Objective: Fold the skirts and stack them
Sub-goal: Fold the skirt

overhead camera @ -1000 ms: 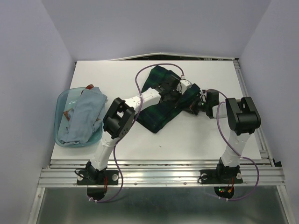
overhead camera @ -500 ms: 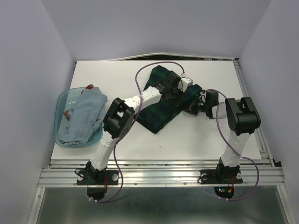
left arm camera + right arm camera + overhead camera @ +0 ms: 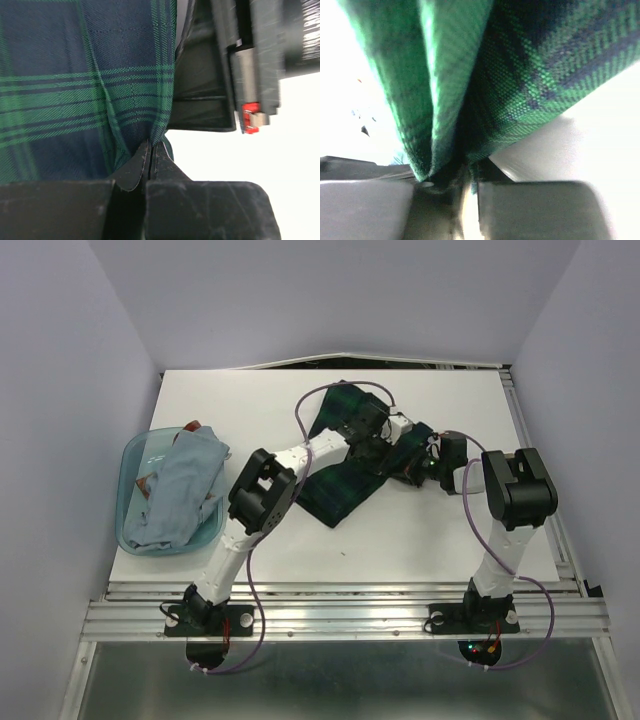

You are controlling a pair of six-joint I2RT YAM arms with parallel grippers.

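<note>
The dark green-and-navy tartan skirt [image 3: 335, 485] lies in the middle of the white table [image 3: 240, 410], running from the far centre down toward the near left. My left gripper [image 3: 385, 438] is over its right part and is shut on a fold of the tartan cloth [image 3: 130, 100]. My right gripper [image 3: 415, 468] meets the skirt's right edge and is shut on the tartan cloth [image 3: 485, 75], which fills that view. A pale grey-blue skirt [image 3: 178, 490] lies crumpled in the tub at the left.
A translucent blue plastic tub [image 3: 138, 452] stands at the table's left edge. Purple cables [image 3: 300, 405] loop over both arms. The right gripper's black body [image 3: 250, 60] is close beside my left fingers. A metal rail [image 3: 350, 605] runs along the near edge.
Both grippers have stayed on the tartan skirt. The left arm's elbow has shifted a little to the right and the left gripper has barely moved.
</note>
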